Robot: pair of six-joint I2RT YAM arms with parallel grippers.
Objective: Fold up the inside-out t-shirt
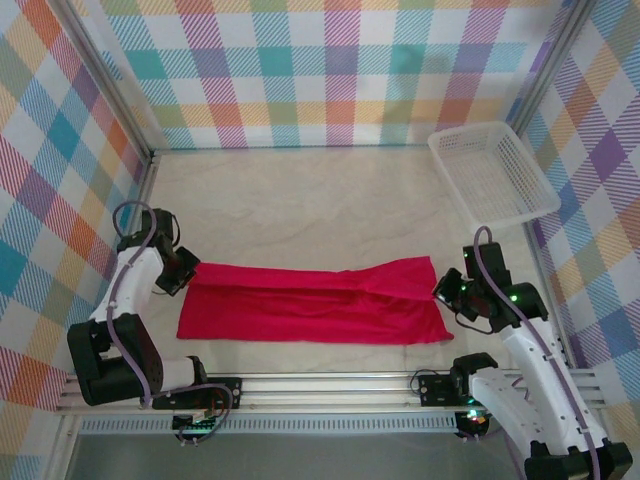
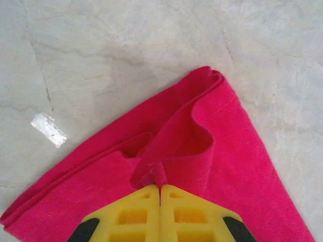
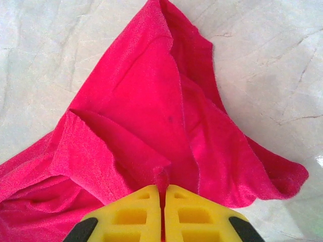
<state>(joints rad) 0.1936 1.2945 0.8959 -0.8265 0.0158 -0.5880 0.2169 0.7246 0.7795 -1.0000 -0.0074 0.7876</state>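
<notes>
The inside-out t-shirt (image 1: pixel 315 301) lies as a long crimson strip across the near part of the table, folded lengthwise. My left gripper (image 1: pixel 184 272) sits at its left end, yellow fingers (image 2: pixel 139 212) shut on a pinch of the red cloth (image 2: pixel 202 131). My right gripper (image 1: pixel 447 291) is at the strip's right end. Its yellow fingers (image 3: pixel 136 214) are closed on a fold of the shirt (image 3: pixel 151 101), with a thin line of cloth between them. The shirt's white tag is hidden.
A white mesh basket (image 1: pixel 493 172) stands at the back right, against the plaid wall. The pale tabletop (image 1: pixel 300 200) runs behind the shirt. A small strip of clear tape (image 2: pixel 49 129) lies on the table left of the shirt's corner.
</notes>
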